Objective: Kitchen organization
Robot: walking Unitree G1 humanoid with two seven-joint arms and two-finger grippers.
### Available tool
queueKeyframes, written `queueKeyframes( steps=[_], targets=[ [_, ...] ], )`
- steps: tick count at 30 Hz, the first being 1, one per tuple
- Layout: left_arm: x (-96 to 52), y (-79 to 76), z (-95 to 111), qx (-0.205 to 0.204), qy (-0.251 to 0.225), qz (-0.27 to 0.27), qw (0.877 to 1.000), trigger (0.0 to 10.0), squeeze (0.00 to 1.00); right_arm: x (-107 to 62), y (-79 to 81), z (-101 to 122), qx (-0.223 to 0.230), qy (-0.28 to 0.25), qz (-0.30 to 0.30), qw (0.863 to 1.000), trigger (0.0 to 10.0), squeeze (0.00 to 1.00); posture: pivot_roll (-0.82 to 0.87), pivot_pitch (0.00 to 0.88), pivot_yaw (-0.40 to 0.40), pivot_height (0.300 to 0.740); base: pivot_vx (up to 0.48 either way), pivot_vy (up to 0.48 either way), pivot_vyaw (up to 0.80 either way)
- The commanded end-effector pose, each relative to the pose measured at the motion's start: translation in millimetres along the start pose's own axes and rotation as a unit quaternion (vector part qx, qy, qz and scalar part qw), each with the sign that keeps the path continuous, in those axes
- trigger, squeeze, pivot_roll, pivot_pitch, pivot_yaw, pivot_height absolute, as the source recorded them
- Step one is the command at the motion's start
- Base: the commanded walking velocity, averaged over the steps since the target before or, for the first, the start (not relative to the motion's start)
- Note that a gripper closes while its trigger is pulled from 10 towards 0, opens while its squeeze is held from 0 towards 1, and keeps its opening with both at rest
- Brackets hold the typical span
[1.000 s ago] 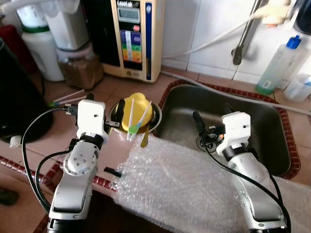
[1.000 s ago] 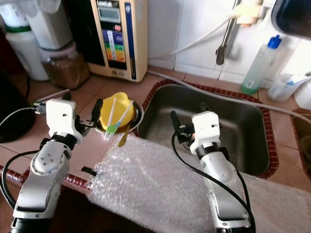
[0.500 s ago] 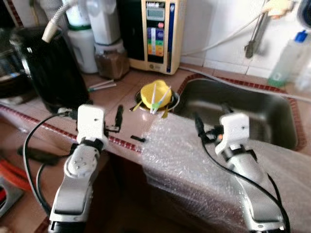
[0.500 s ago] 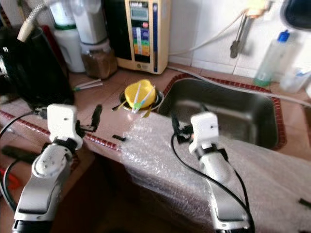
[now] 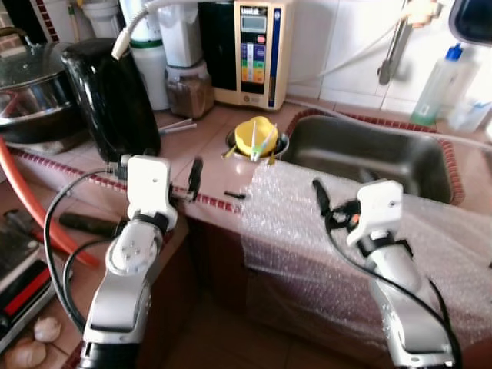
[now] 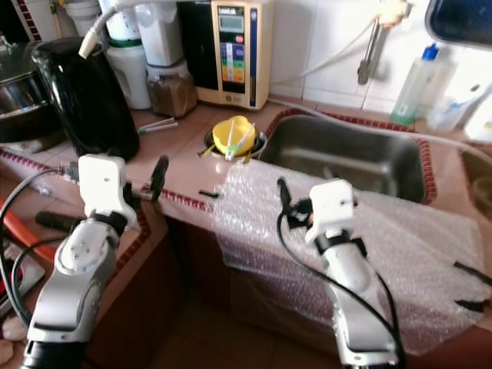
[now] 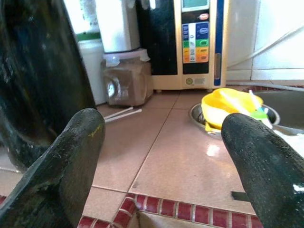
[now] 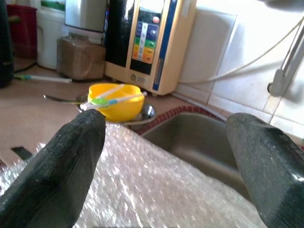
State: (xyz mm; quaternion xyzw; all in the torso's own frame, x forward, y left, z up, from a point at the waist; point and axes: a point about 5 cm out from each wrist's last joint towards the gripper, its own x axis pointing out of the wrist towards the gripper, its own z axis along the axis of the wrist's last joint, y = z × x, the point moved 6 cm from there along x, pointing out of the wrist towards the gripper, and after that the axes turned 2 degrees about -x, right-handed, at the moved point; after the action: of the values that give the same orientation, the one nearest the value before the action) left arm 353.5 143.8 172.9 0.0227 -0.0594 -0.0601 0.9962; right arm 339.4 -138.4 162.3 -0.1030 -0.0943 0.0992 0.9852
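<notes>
Here my left pincer hangs spread and empty above the front edge of the tiled surface, and my right pincer is spread too, over the bubble wrap draped off that edge. The yellow cup holding toothbrushes sits mid-surface, just beside the sink's left rim

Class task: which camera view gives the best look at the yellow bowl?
The right wrist view: the yellow bowl is large, sharp, with utensils lying across its rim. The left wrist view shows it off to one side; both eye views show it small beside the sink.
</notes>
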Motion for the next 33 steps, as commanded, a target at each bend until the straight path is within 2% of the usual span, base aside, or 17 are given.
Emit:
queueKeyframes(
  steps=[1,19,20,30,33],
  targets=[
    [2.7,-5.5,2.1,-0.009,-0.003,-0.011,1.000,10.0,0.00,1.2,-4.7,4.2,-0.006,-0.006,-0.005,1.000,10.0,0.00,0.01,0.000,0.026,0.740,0.000,-0.244,0.00],
    [1.0,-7.8,-3.4,-0.023,0.005,-0.015,1.000,10.0,0.00,1.5,-5.2,4.5,-0.010,-0.005,-0.001,1.000,10.0,0.00,0.01,0.000,0.020,0.740,0.000,-0.423,0.00],
    [1.1,-5.9,-2.1,-0.033,-0.001,-0.006,0.999,10.0,0.00,1.6,-5.0,4.5,-0.011,-0.005,-0.001,1.000,10.0,0.00,0.01,0.000,0.020,0.740,0.000,0.000,0.00],
    [2.1,-6.4,-4.9,-0.032,0.005,-0.009,0.999,10.0,0.00,1.8,-5.0,4.4,-0.011,-0.005,0.000,1.000,10.0,0.00,0.01,0.000,0.020,0.740,0.000,0.000,0.00],
    [0.4,-7.5,-11.4,-0.026,0.011,-0.017,0.999,10.0,0.00,1.7,-3.7,4.8,-0.010,-0.007,0.000,1.000,10.0,0.00,0.01,0.000,0.023,0.740,0.000,0.000,0.00]
  ],
)
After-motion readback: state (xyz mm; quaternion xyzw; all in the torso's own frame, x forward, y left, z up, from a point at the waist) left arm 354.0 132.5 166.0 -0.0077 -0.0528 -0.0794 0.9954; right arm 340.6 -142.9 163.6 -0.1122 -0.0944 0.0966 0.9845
